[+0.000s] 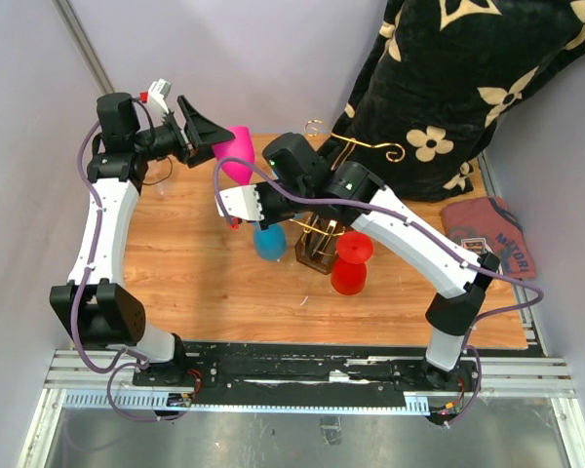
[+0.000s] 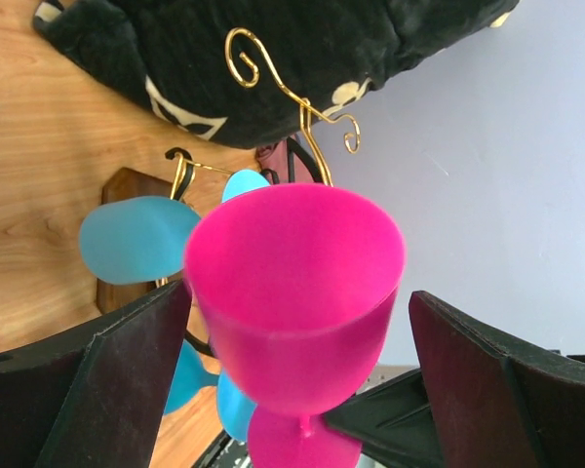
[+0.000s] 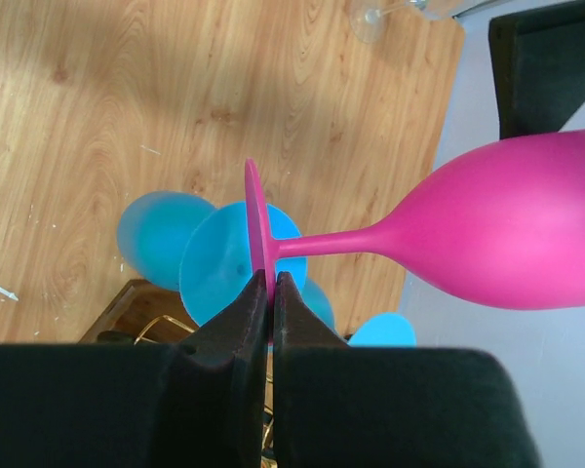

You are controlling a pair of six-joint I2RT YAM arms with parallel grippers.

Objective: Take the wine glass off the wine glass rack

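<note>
A pink wine glass (image 1: 236,151) is held sideways in the air, off the gold wire rack (image 1: 324,239) with its dark brown base. My right gripper (image 3: 272,283) is shut on the rim of the glass's foot (image 3: 256,224), and the bowl (image 3: 517,234) points away from it. My left gripper (image 2: 297,380) is open, with its fingers (image 2: 97,380) on either side of the pink bowl (image 2: 297,283) and a gap on the right side. Blue glasses (image 1: 269,241) and a red glass (image 1: 351,263) are at the rack.
A black blanket with cream flowers (image 1: 468,78) is heaped at the back right, behind the rack's gold scrolls (image 2: 307,107). A red cloth (image 1: 487,234) lies at the right edge. A clear glass (image 3: 370,15) lies on the wooden table (image 1: 205,273) at the back left.
</note>
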